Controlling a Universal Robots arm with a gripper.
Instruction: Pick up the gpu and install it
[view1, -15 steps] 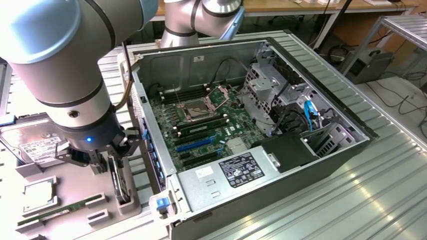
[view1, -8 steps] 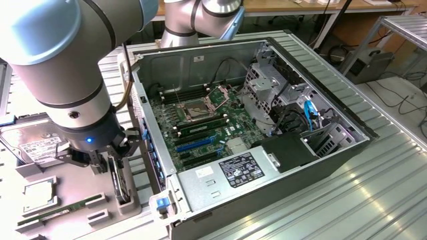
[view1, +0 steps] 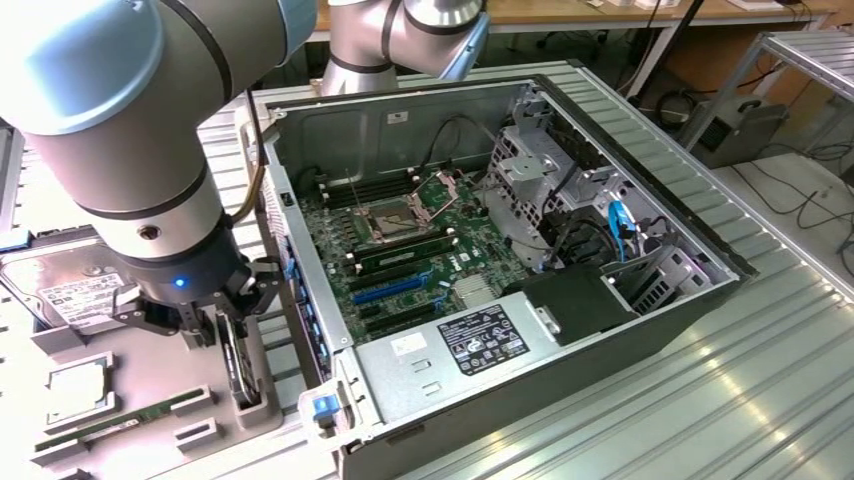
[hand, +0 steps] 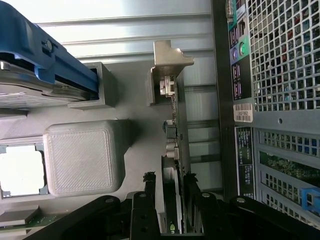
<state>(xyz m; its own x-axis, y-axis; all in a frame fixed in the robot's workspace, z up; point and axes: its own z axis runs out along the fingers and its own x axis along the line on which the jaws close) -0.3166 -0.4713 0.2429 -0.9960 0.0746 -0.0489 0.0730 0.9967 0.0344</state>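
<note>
We see the black two-fingered gripper (view1: 220, 325) lowered over the grey moulded parts tray (view1: 147, 350), at about eight o'clock in the exterior view. The jaws are spread. In the wrist view one black finger (hand: 149, 192) stands on each side of the gpu (hand: 175, 145), a thin dark expansion card on its edge in a tray slot, and a sliver of gap shows between finger and card. The card's silvery metal end bracket (hand: 170, 60) sits at the end far from the fingers.

From the card, the open grey metal computer case (view1: 400, 130) lies just beside it at three o'clock, its green motherboard (view1: 400, 250) exposed. A silver boxy hard drive with a white label (view1: 74, 290) rests at ten o'clock from the gripper, and a long green memory stick (view1: 114, 428) lies at seven o'clock.
</note>
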